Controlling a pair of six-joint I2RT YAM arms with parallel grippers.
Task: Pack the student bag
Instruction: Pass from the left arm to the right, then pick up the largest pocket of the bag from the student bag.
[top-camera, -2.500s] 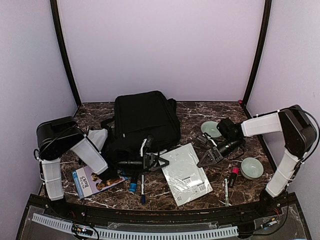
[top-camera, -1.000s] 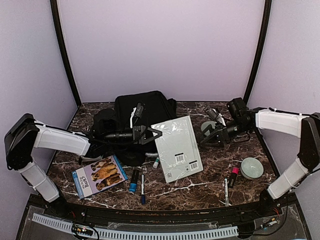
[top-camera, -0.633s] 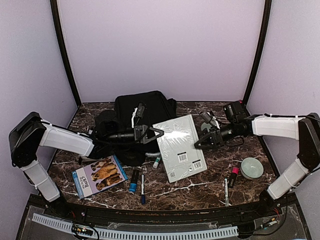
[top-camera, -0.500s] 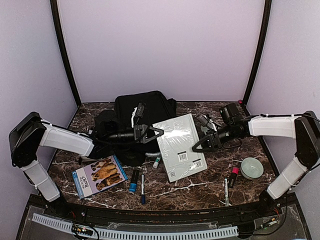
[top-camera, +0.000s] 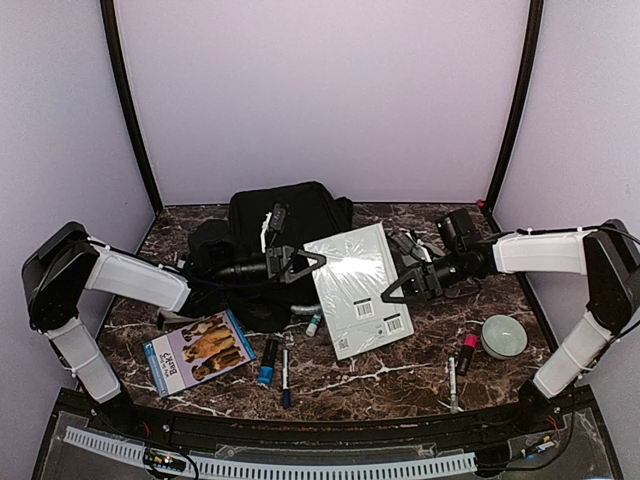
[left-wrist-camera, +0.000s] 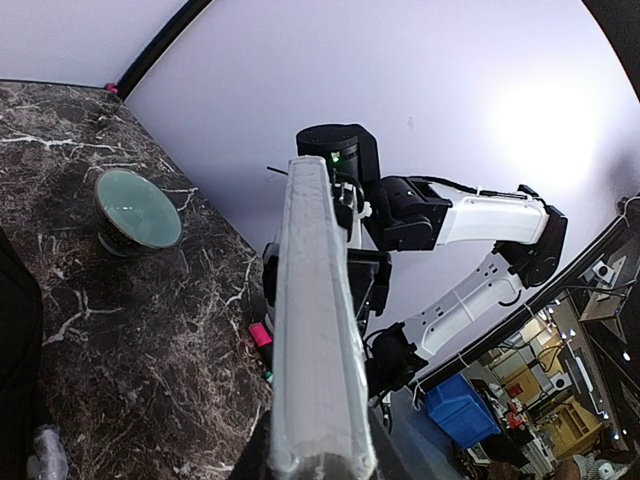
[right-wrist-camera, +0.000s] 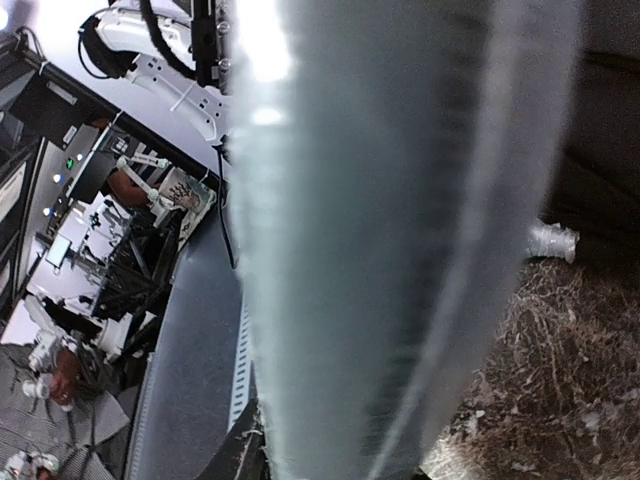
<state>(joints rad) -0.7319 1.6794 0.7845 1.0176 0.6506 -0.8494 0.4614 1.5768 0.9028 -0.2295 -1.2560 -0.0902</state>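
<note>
Just right of the student bag (top-camera: 285, 225), which lies at the far centre of the table (top-camera: 420, 370), a white wrapped book (top-camera: 355, 290) hangs tilted above the surface. The left gripper (top-camera: 305, 262) grasps its left edge. The right gripper (top-camera: 392, 293) grasps its right edge.

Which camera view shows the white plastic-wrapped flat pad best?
The top external view: the white plastic-wrapped flat pad shows its whole face with barcode labels, and the left claw grips one corner. The left wrist view sees only its thin edge. The right wrist view gives only a blurred close-up of an edge.
</note>
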